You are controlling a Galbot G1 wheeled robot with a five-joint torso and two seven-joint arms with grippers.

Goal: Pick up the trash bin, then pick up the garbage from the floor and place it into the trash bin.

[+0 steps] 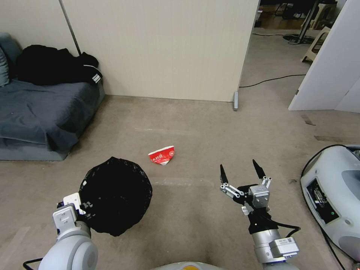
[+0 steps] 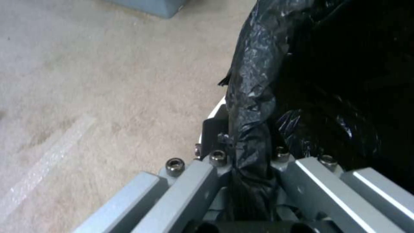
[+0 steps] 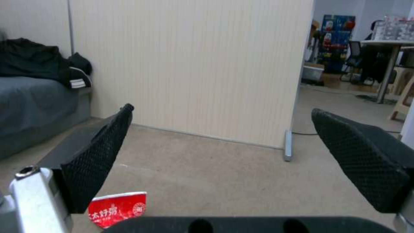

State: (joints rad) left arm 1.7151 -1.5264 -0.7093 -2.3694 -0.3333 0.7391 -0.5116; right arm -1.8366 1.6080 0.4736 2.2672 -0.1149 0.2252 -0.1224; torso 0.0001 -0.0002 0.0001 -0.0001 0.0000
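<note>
The left hand (image 1: 83, 205) is clenched on the bag-covered rim of the trash bin (image 1: 115, 195). Just beyond the bin a crushed red-white paper cup (image 1: 162, 155) lies on bare carpet, unobstructed. The right hand (image 1: 243, 170), fingers spread and released, hovers beside the bin; the sofa (image 1: 37, 116) stands well beyond it.

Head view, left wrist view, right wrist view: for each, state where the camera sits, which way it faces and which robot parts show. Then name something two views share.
Head view: on the head, facing forward and down at the carpet; left gripper on the trash bin, right gripper open.
Left wrist view: on the left wrist, facing along its fingers, clamped on the bin's bagged rim.
Right wrist view: on the right wrist, low, facing the partition wall between open fingers.
Shared: the red-white paper cup, in head and right wrist views.
</note>
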